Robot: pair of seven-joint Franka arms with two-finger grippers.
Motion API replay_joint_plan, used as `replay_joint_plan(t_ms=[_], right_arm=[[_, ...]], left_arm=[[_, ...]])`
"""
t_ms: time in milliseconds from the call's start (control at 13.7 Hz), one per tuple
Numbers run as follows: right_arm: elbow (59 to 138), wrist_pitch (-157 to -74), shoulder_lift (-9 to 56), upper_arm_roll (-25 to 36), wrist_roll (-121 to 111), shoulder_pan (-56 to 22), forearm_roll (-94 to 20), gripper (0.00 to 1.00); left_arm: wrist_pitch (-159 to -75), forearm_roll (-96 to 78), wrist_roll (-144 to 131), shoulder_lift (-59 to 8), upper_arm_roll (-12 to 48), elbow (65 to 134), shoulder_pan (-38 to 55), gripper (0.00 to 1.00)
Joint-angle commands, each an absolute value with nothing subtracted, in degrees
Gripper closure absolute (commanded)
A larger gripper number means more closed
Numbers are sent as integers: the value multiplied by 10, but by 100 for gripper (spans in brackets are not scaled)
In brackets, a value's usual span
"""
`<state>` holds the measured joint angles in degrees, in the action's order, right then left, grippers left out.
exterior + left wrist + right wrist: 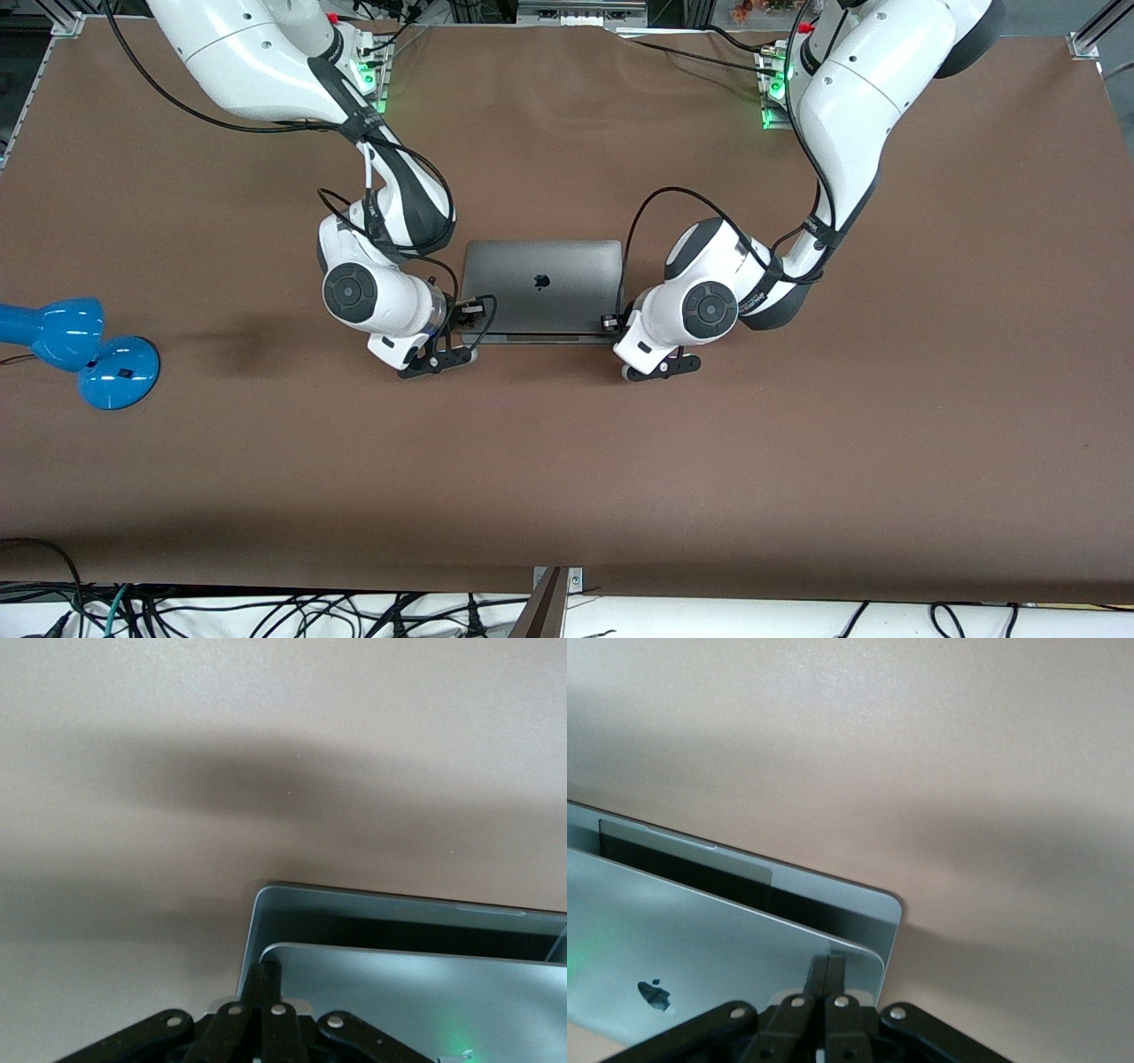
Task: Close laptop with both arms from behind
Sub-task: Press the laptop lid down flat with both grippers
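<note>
Front view: brown bench (567,461) carries the laptop (540,283) and a blue lamp (84,350). Wrist views alone show its lid nearly down, left tool (263,979) and right tool (826,974) both closed on its corners.

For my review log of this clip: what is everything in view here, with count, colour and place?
laptop: one, space-grey with a black apple logo, mid-table between the two tools, lid lowered most of the way with a gap left above the base.
desk lamp: one, blue, lying at the right arm's end of the table.
table: one, brown surface, under everything.
cables: a tangle, mostly black with one teal, past the table edge nearest the front camera.
right tool: one, black, fingers together on the lid corner at the right arm's end.
left tool: one, black, fingers together on the lid corner at the left arm's end.
</note>
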<state>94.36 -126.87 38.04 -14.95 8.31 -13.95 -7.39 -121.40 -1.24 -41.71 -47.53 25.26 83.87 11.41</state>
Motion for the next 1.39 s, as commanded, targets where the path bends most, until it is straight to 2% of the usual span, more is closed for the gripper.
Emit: replay_joint_plan(t_ms=[0,1313], right_arm=[[942,-1292,395,-147,67,-142,-68,100],[940,-1336,420,-147,54,-142,-68,100]], left_arm=[[-1212,4,-425,-492,236,812,134,100],[-1274,5,-423,-520,206,813,167,100]])
